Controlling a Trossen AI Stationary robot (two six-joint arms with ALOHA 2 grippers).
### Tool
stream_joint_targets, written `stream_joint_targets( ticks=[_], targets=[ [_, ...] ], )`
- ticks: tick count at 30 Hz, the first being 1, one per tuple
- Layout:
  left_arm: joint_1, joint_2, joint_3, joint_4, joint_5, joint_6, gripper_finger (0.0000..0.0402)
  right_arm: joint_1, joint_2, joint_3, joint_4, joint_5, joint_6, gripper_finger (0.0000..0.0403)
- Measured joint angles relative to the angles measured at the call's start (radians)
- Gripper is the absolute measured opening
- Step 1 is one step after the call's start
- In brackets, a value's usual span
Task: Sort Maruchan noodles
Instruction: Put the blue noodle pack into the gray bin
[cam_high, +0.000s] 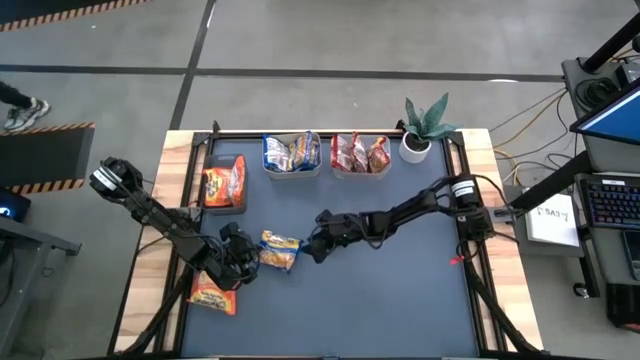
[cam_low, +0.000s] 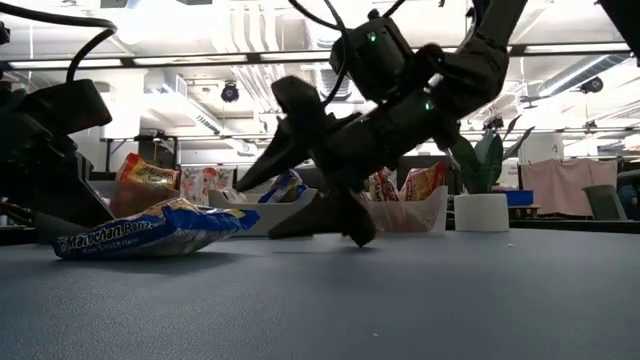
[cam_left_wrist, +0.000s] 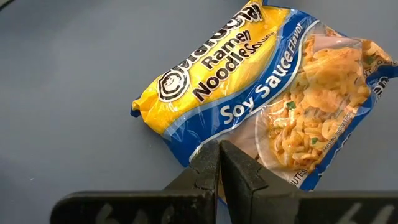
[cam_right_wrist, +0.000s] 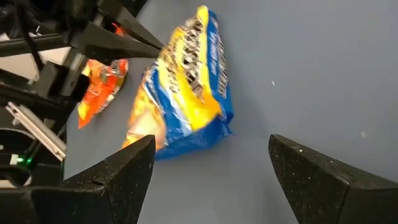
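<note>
Two grippers crowd one crinkly yellow-and-blue Maruchan noodle packet (cam_high: 279, 250) held tilted left of mid-mat; I judge collision the main risk if my right gripper (cam_high: 312, 249), fingers spread wide just beside it, closes in while the left gripper (cam_high: 243, 262), fingers pressed together, grips the packet's other end. Open blue mat lies nearer the right arm; an orange-red packet (cam_high: 213, 295) sits near the mat's front-left edge.

Blue-yellow packet (cam_low: 150, 230) tilts partly off the table (cam_low: 400, 300) near its left side, tip pinched in the left gripper (cam_low: 45, 170) there. Right gripper (cam_low: 290, 185) comes down mid-table, fingers (cam_low: 330, 215) spread wide, lower one at the surface. Tubs (cam_low: 420, 215) with packets and a potted plant (cam_low: 482, 190) stand along the far edge.
</note>
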Motion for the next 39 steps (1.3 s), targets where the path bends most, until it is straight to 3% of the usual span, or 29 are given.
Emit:
stream_joint_targets(
  ticks=[8,22,39],
  targets=[
    [0.000,0.000,-0.001,0.012,0.003,-0.001,0.0000,0.004,0.101,0.068,0.068,-0.020,0.014,0.0302],
    [0.000,0.002,-0.002,0.067,0.010,-0.005,0.0000,0.006,0.137,0.219,-0.095,-0.090,-0.093,0.0296],
    [0.000,0.002,-0.002,0.076,-0.024,-0.007,0.0000,-0.004,0.138,0.222,-0.089,-0.079,-0.103,0.0203]
  ],
)
